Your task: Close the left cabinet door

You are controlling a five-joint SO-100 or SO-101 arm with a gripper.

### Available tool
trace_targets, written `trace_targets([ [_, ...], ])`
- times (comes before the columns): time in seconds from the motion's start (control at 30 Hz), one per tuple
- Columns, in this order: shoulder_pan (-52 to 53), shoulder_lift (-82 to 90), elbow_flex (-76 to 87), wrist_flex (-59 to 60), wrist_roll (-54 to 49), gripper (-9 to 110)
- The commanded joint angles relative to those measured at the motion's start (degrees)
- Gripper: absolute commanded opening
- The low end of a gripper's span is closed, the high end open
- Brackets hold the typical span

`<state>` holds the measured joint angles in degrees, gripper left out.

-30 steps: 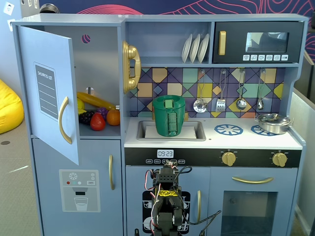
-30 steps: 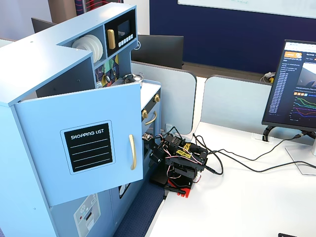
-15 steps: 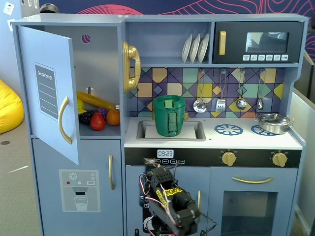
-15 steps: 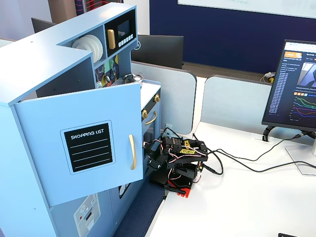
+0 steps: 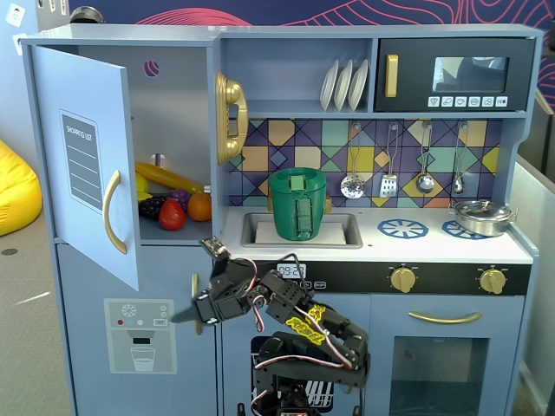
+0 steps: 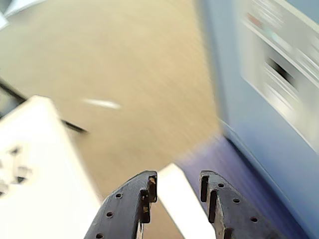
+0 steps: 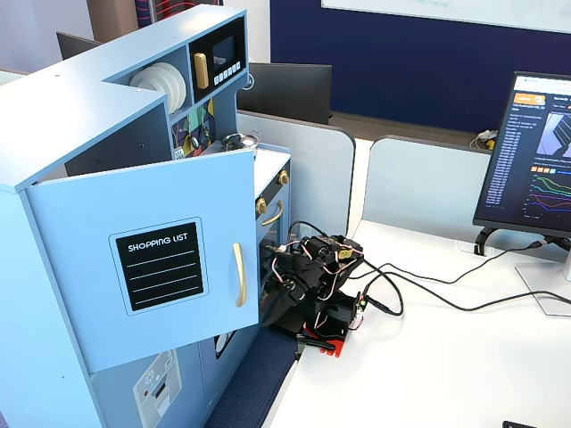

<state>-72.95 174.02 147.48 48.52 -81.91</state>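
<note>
The left cabinet door [image 5: 87, 156] is light blue with a black "SHOPPING LIST" panel and a curved gold handle [image 5: 111, 212]. It stands swung partly open. It also shows in the other fixed view [image 7: 152, 267] with its handle [image 7: 239, 275]. My gripper [image 5: 185, 315] is below and to the right of the door's lower edge, pointing left in front of the lower cabinet, and touches nothing. In the wrist view my gripper [image 6: 177, 179] has its dark jaws apart with nothing between them. In the other fixed view the gripper is to the right of the door.
The open compartment holds toy fruit [image 5: 172, 212]. Below it is the blue door with the dispenser graphic [image 5: 139, 334], blurred in the wrist view [image 6: 279, 74]. A green pot [image 5: 297, 204] sits in the sink. A monitor [image 7: 535, 160] and cables [image 7: 428, 285] are on the white desk.
</note>
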Motion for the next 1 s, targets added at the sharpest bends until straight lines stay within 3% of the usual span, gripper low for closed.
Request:
trace_targets([
  [0.0, -7.82, -3.43, -7.47, -6.5, -2.11, 0],
  [0.4, -18.37, -15.56, -19.78, -16.79, -11.34, 0],
  [0.73, -14.5, -31.11, -35.07, -21.8, -16.08, 0],
  [0.97, -11.95, -34.1, -37.09, -22.76, -17.49, 0],
])
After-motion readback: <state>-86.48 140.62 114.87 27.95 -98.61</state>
